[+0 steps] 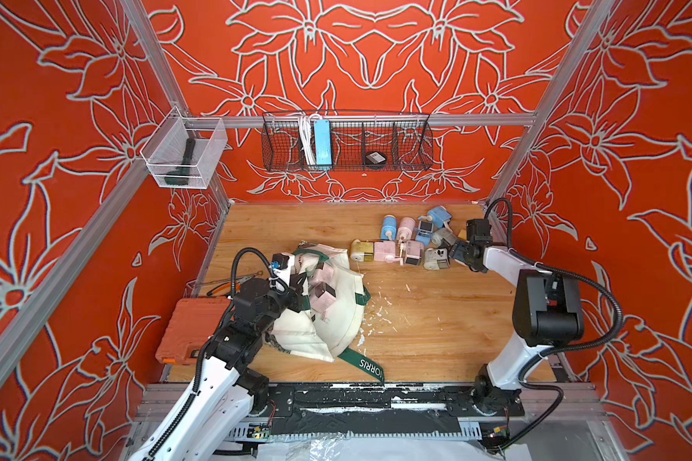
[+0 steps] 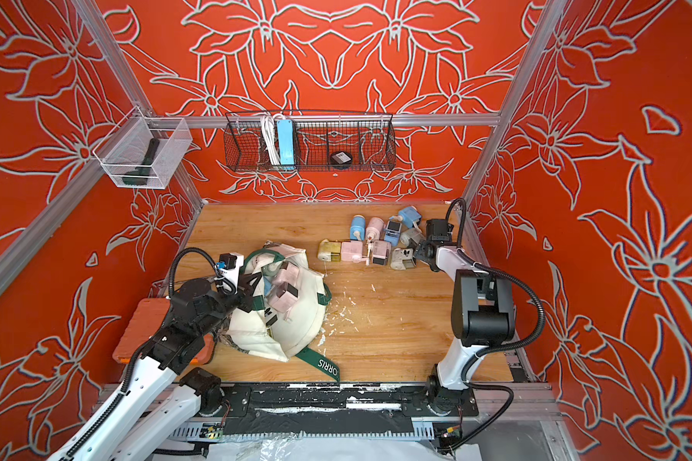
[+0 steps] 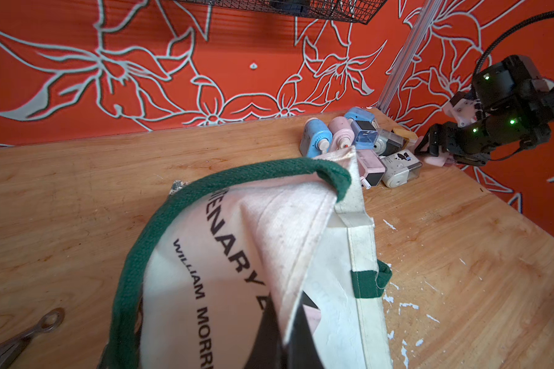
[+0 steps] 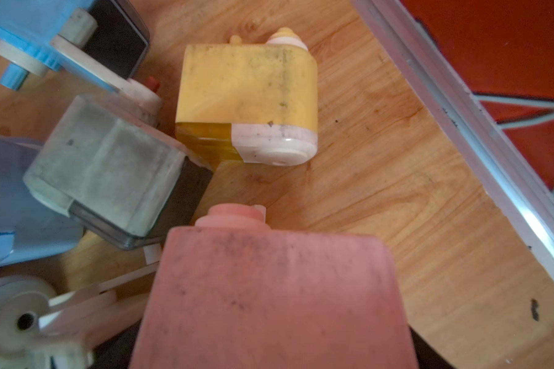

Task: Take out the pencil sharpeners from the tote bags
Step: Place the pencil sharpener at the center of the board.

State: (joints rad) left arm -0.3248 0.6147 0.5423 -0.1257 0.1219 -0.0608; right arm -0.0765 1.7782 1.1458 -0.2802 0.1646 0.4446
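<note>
Now | 1 tote bag [image 1: 336, 323], left hand [image 1: 299, 293] clenched on it | 10 loose sharpeners [image 1: 384, 250] | right hand [image 3: 429, 153] grasping 1 pink sharpener [image 4: 269, 303]

This is a robotics lab test cell: an aluminium frame [image 1: 476, 119] of slotted profiles boxes in a small wooden bench [image 1: 436, 319], and the walls [image 1: 376, 60] are red printed sheets with a white flower pattern. Two white-and-black robot arms, the left arm [image 1: 216, 379] at seven o'clock and the right arm [image 1: 508, 359] at five, stand with loose cabling on a black base rail [image 1: 376, 395] along the six o'clock edge. Storage hangs off the frame: a wire basket [image 1: 412, 147] holding a blue power strip [image 1: 322, 141] at twelve o'clock, and a clear bin [image 1: 212, 147] at ten.
</note>
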